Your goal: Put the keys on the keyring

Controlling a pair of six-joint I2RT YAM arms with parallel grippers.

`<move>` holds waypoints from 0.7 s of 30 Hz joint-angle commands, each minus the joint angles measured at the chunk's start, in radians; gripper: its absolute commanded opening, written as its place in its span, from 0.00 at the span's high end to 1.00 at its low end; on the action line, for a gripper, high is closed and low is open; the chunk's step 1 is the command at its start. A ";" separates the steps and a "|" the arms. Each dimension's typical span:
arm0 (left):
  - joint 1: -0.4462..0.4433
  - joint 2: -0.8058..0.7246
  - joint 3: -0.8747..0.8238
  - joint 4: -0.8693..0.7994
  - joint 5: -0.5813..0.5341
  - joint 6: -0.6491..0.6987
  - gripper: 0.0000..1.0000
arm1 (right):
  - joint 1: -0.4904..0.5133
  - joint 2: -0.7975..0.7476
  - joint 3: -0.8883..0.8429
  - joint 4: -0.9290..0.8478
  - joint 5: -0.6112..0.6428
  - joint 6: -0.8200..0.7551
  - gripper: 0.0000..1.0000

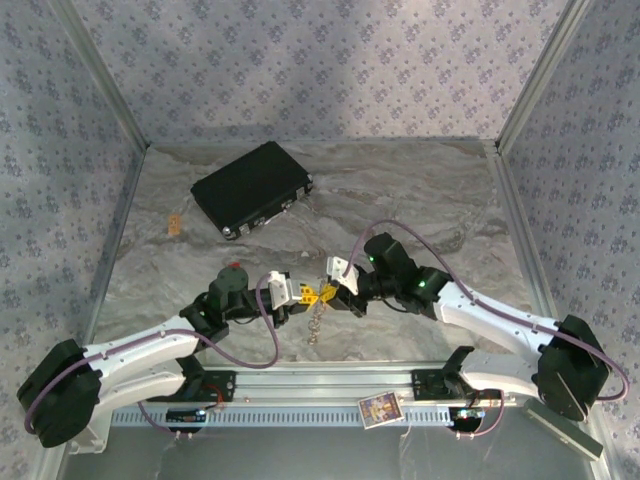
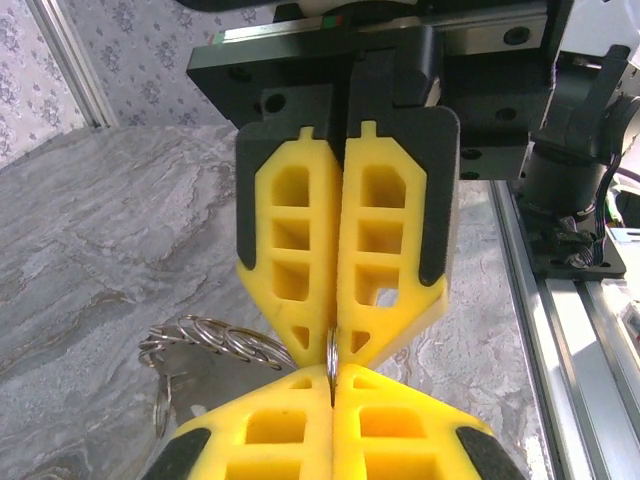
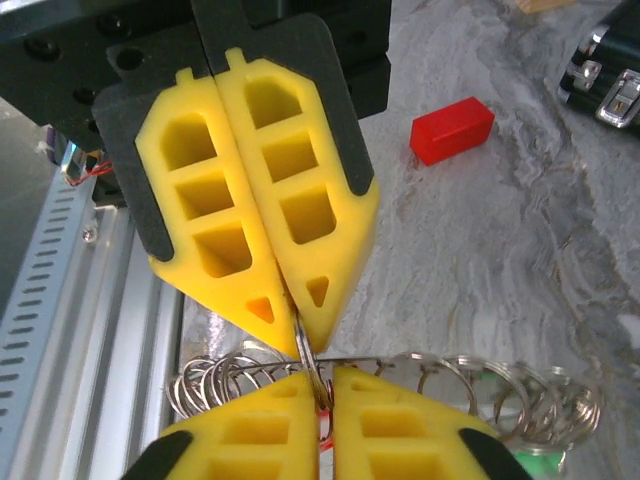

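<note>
My two grippers meet tip to tip over the middle of the table, the left gripper (image 1: 308,294) coming from the left and the right gripper (image 1: 335,290) from the right. Both are shut on the same thin metal loop of the keyring (image 2: 332,352), seen edge-on between the yellow fingertips (image 3: 300,342). In the right wrist view a straight wire carries a row of several small silver rings (image 3: 450,375) to either side of my right gripper (image 3: 326,388). A green key head (image 3: 532,462) peeks out at the bottom right, and a red sliver (image 3: 325,432) shows between my fingers. The chain (image 1: 317,326) hangs below the grippers.
A flat black box (image 1: 252,188) lies at the back left. A red block (image 3: 452,130) sits on the marble beyond the left gripper. A small tan piece (image 1: 176,224) lies near the left wall. The aluminium rail (image 1: 320,384) runs along the near edge.
</note>
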 commanded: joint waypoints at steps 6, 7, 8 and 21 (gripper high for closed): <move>-0.005 -0.012 0.033 -0.030 -0.001 0.020 0.82 | -0.002 -0.004 0.030 -0.045 -0.003 -0.030 1.00; -0.004 -0.014 0.046 -0.065 -0.004 0.031 0.79 | 0.002 -0.005 0.043 -0.071 0.006 -0.046 1.00; -0.005 -0.013 0.057 -0.097 -0.005 0.041 0.77 | 0.003 -0.003 0.058 -0.102 0.015 -0.064 1.00; -0.006 0.016 0.138 -0.234 0.010 0.097 0.82 | 0.073 0.092 0.259 -0.394 0.145 -0.242 1.00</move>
